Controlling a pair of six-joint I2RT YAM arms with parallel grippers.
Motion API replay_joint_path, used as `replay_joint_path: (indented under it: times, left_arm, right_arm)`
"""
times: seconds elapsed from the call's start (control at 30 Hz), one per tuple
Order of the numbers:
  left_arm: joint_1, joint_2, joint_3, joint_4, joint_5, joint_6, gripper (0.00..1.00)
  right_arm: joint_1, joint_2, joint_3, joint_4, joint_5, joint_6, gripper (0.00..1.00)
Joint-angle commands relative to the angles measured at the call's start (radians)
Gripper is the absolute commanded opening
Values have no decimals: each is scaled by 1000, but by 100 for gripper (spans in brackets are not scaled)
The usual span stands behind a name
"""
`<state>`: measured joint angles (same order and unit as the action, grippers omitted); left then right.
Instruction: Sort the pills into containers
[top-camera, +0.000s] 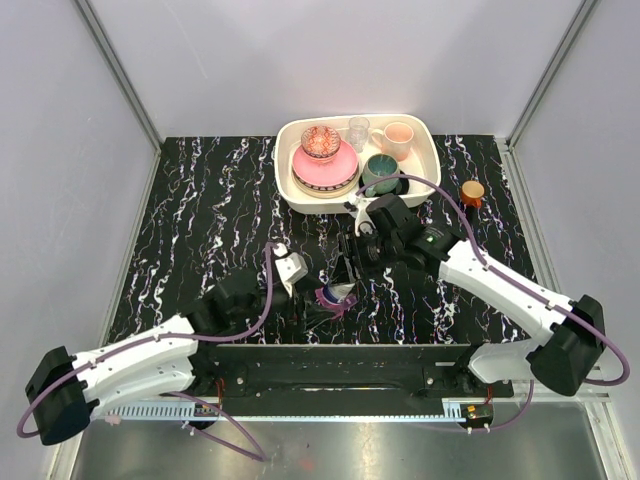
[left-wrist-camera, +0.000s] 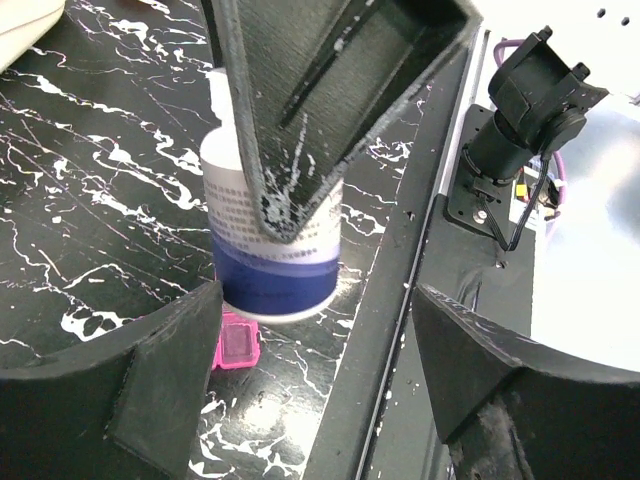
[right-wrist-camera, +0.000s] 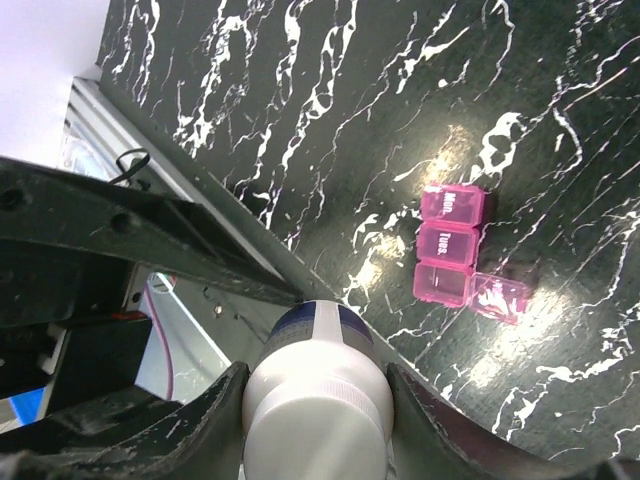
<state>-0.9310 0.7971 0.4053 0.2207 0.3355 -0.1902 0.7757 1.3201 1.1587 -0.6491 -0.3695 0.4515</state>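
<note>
My right gripper (right-wrist-camera: 315, 420) is shut on a white bottle (right-wrist-camera: 318, 400) with a blue label, its cap toward the right wrist camera. In the left wrist view the bottle (left-wrist-camera: 270, 250) hangs base-down over the table, one right finger (left-wrist-camera: 330, 90) across it. Below lies the magenta pill box (right-wrist-camera: 447, 250): two compartments closed, the third open with its lid (right-wrist-camera: 500, 297) flipped out. One end of the box (left-wrist-camera: 238, 343) peeks from under the bottle. My left gripper (left-wrist-camera: 318, 300) is open, its fingers just short of the bottle's base. No pills show.
A cream tray (top-camera: 428, 190) of plates and cups stands at the back. A brown, orange-lidded jar (top-camera: 472, 192) sits to its right. The black mounting rail (top-camera: 330, 362) runs along the near edge, close to the pill box (top-camera: 328, 303).
</note>
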Motion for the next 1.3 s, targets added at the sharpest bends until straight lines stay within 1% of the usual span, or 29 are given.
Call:
replay_joint_path:
  times: [0.0,0.07,0.23,0.53,0.6,0.67,0.7,0.77,0.8,0.83,0.87,1.0,1.1,1.27]
  left_arm:
    - [-22,43,56,124,19,14,80]
    - [-32,62,59,149,17,8,79]
    - [-45,91,64,183,0,-8,64]
    - [-60,122,56,220,-12,-28,63]
    - [-63,132,56,220,-9,-31,54]
    - [-66,140,58,220,-7,-32,42]
    - [-65,142,58,220,-4,-34,28]
    - [-65,149,59,215,2,-35,14]
    - [-65,151,59,215,7,-43,5]
    - [-66,154,55,218,8,-45,2]
    - [-66,157,53,221,11,-48,0]
    - [-68,149,40,232,11,-57,0]
    - [-68,143,35,230,10,-57,0]
    - [-68,125,24,238,-4,-69,0]
  right_arm:
    - [-4,-56,-4,83,-108,35,0]
    - [-3,-62,-13,101,-114,49,0]
    - [-3,-70,-39,132,-140,61,0]
    - [-3,-91,-83,187,-187,90,0]
    - [-4,-99,-88,204,-200,96,0]
    - [-4,-102,-96,219,-206,101,0]
    - [-3,-107,-97,221,-207,105,0]
    - [-4,-110,-100,224,-207,107,1]
    - [-4,-119,-102,227,-203,107,4]
    - [-3,-124,-105,229,-200,108,10]
    - [-3,-134,-106,227,-183,115,26]
    - [-4,-173,-117,227,-125,127,52]
    - [-4,-206,-125,229,-66,145,62]
    - [-3,-268,-139,238,58,211,63]
